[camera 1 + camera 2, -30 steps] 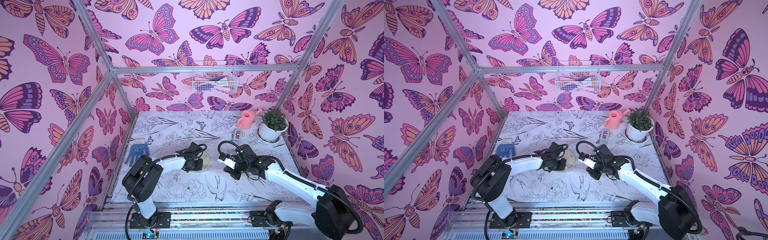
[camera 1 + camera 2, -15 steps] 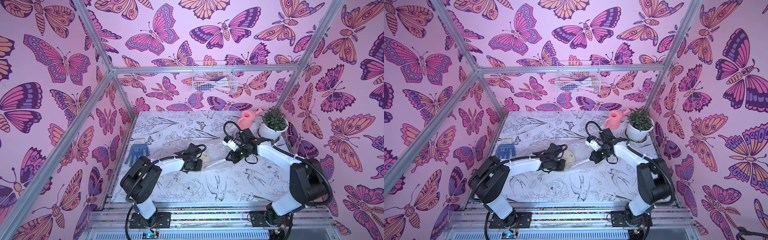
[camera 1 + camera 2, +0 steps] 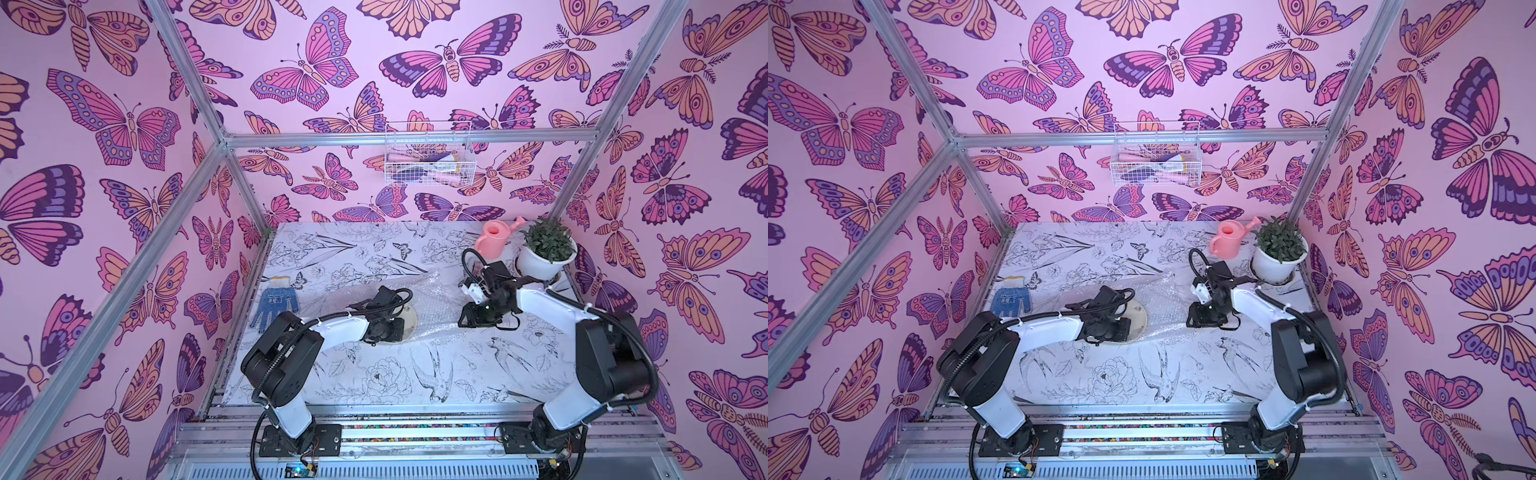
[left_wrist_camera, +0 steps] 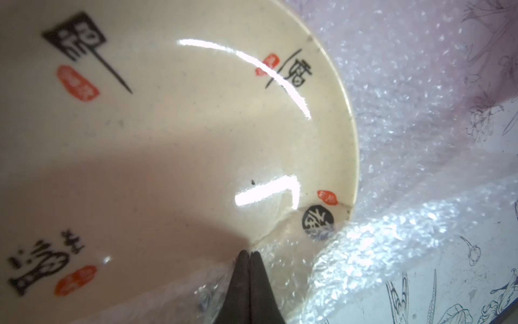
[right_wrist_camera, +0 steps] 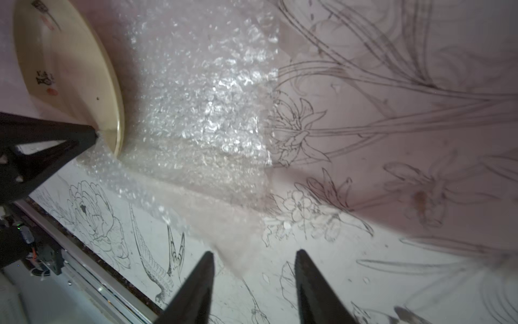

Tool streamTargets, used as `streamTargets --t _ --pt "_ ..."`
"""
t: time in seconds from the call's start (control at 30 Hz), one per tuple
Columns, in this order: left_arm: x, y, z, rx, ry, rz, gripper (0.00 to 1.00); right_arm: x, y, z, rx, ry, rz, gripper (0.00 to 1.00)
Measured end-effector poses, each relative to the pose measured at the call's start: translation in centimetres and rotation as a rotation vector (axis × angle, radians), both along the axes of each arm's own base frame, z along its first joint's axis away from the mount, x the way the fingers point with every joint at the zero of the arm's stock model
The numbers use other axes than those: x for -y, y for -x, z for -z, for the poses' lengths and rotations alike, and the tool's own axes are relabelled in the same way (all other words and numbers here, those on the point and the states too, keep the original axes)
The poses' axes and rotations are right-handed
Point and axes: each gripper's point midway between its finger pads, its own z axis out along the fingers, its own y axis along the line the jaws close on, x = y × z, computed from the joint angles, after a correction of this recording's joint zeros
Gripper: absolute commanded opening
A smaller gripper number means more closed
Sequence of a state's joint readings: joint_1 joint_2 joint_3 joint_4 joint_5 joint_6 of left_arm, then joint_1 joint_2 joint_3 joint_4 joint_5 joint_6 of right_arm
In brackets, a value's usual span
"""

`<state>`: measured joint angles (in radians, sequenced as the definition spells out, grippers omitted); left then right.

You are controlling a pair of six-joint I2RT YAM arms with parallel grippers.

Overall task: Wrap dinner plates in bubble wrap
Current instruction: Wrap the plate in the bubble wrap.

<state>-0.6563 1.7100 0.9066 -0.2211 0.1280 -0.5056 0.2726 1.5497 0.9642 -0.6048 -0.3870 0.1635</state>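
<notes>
Left hand [image 4: 248,256]: clenched, its tips pressed together on a pucker of bubble wrap [image 4: 420,126] at the rim of the plate [image 4: 168,140]; creases in the film run to the tips.
Right hand [image 5: 255,252]: released, jaws apart and empty; a loose corner of the wrap lies just ahead of its tips.
Plate position: directly in front of the left hand, lying on the wrap and mostly uncovered; well beyond the right hand.
Plate handling: probably stiff, glazed, slippery and breakable, so best left lying flat and not gripped by the rim.
Wrap handling: probably light, limp and springy; best pinched at an edge or corner and drawn low over the plate.
Tabletop [image 5: 364,280]: carries wrap and plate beneath both hands.
</notes>
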Motion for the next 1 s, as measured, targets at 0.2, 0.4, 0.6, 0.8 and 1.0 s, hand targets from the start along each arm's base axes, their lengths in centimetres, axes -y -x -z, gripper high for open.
streamTargets --t 0.2,0.4,0.6,0.8,1.0 --pt "-0.1 0.0 0.0 -0.006 -0.004 0.000 0.00 0.1 1.2 0.2 -0.006 -0.181 0.158 0.69" --pt "-0.1 0.0 0.0 -0.007 -0.004 0.000 0.00 -1.7 1.2 3.2 -0.110 -0.320 0.218 0.62" --pt "0.0 0.0 0.0 -0.012 -0.006 0.000 0.00 -3.1 -1.1 3.7 -0.099 -0.419 0.257 0.40" --pt "0.0 0.0 0.0 -0.016 -0.010 -0.001 0.00 -3.3 -2.0 3.9 -0.089 -0.455 0.291 0.14" --pt "0.0 0.0 0.0 -0.019 -0.011 0.000 0.00 -3.5 -2.1 2.2 -0.048 -0.461 0.297 0.00"
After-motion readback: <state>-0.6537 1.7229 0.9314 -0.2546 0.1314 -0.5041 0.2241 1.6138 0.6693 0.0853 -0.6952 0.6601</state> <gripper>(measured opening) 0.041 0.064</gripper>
